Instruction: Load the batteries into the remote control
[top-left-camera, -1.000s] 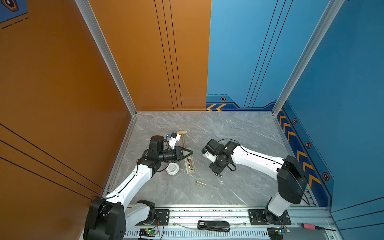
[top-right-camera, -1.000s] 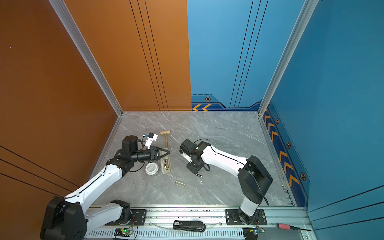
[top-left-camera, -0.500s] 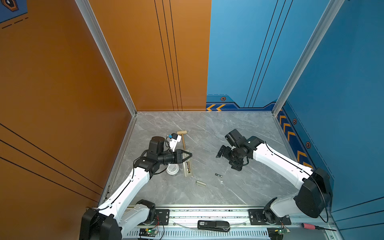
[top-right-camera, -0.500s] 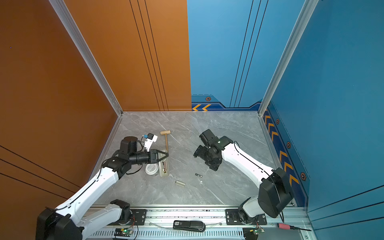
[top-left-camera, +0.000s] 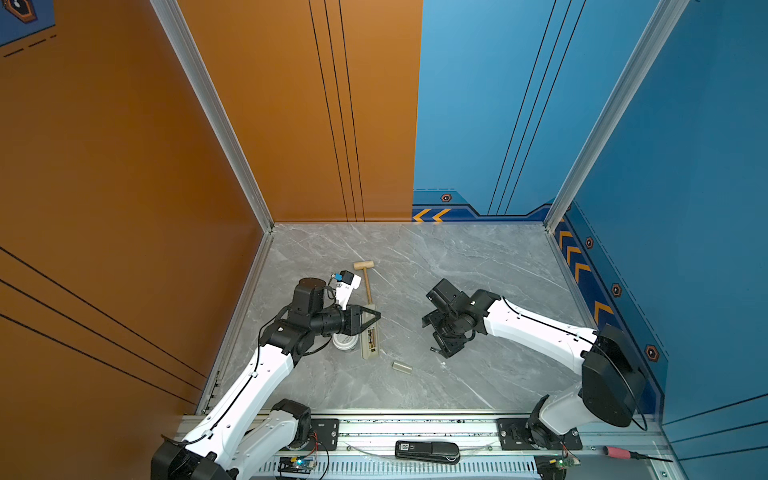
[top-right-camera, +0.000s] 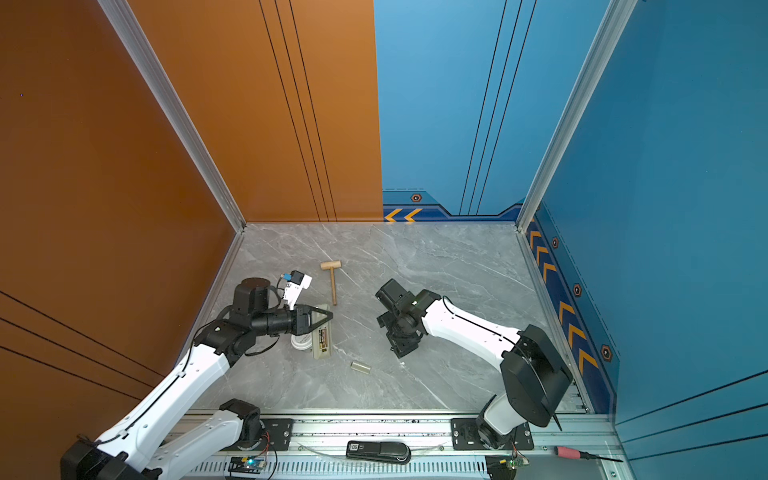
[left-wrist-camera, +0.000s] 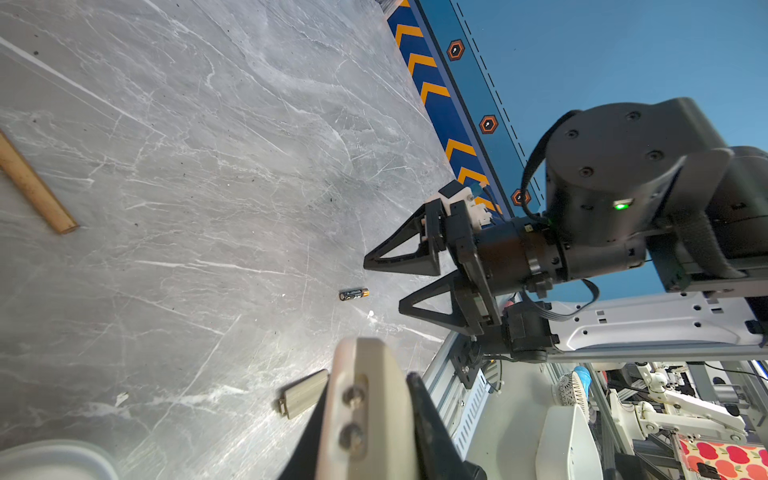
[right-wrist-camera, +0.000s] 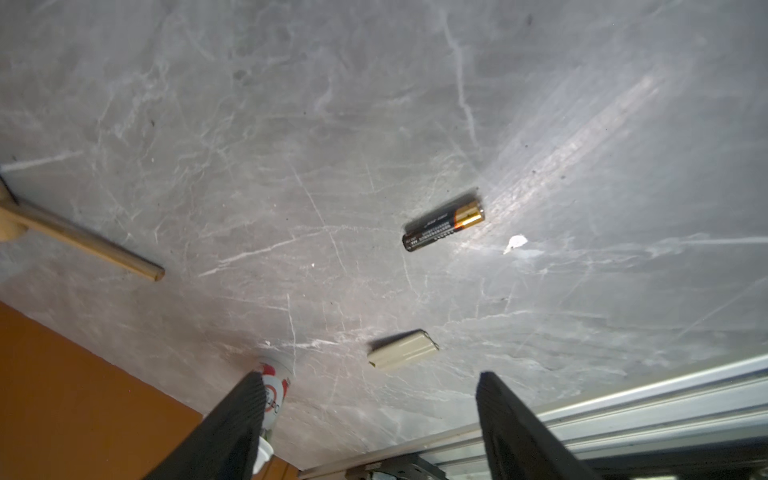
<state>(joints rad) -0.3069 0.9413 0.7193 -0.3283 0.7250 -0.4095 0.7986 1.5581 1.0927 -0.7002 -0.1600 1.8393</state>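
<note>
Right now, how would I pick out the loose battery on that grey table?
Start at the grey marble table, then find the right arm's open fingers. The battery lies near their tips: a small black cylinder with a gold end, unlike the flat beige cover nearby.

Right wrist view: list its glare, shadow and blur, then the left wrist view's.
Right wrist view: glare streaks the table; the battery is sharp, thinly shadowed; the beige cover throws a darker shadow. Left wrist view: the remote control, close to the lens, is blurred; the battery is crisp.
</note>
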